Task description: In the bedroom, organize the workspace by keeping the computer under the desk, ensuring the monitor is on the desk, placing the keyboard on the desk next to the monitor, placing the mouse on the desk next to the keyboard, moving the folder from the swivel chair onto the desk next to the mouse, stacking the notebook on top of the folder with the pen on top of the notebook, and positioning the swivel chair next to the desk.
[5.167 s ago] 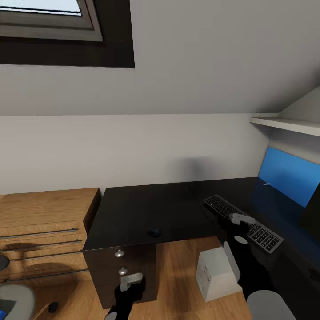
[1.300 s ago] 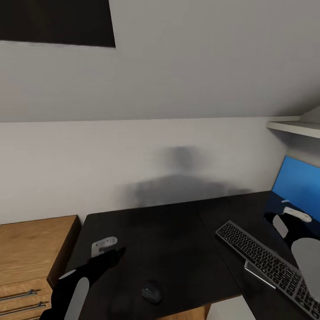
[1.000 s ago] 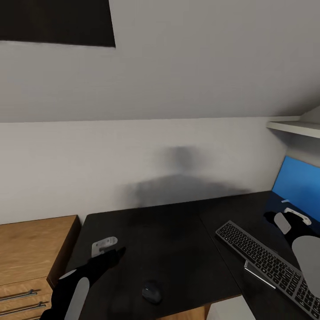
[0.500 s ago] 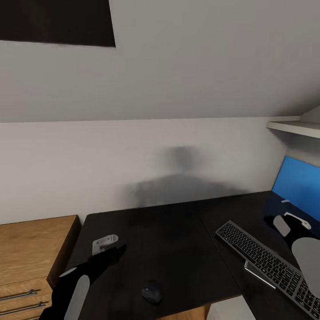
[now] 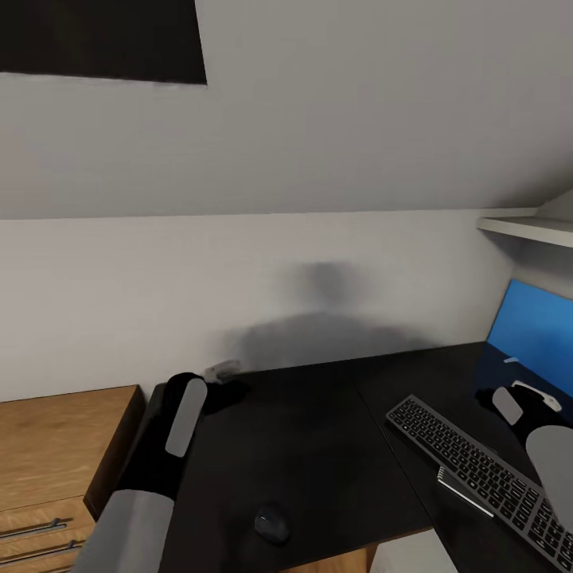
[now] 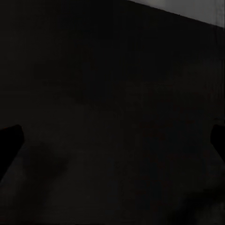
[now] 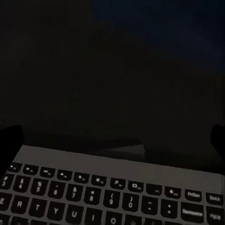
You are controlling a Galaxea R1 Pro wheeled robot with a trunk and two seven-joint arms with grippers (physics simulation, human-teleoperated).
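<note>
The desk (image 5: 318,414) has a glossy black top. The small black mouse (image 5: 272,524) lies near its front edge. The keyboard (image 5: 469,465) lies at an angle on the right, and a thin dark notebook (image 5: 465,487) with a pale edge rests against its near side. My left gripper (image 5: 223,372) hovers over the back left of the desk by the wall; in the left wrist view its fingertips (image 6: 10,140) stand wide apart, open and empty. My right gripper (image 5: 535,395) is open just beyond the keyboard (image 7: 93,197), holding nothing.
A blue monitor screen (image 5: 533,334) stands at the desk's right end, below a white shelf (image 5: 525,227). Low oak drawers (image 5: 56,446) adjoin the desk's left side. A pale grey box top (image 5: 410,557) peeks out under the desk's front edge. The sloped grey wall is close behind.
My left arm has swung up and back, from the desk's front left to the rear by the wall. The right gripper has barely shifted. Mouse, keyboard and notebook stay put.
</note>
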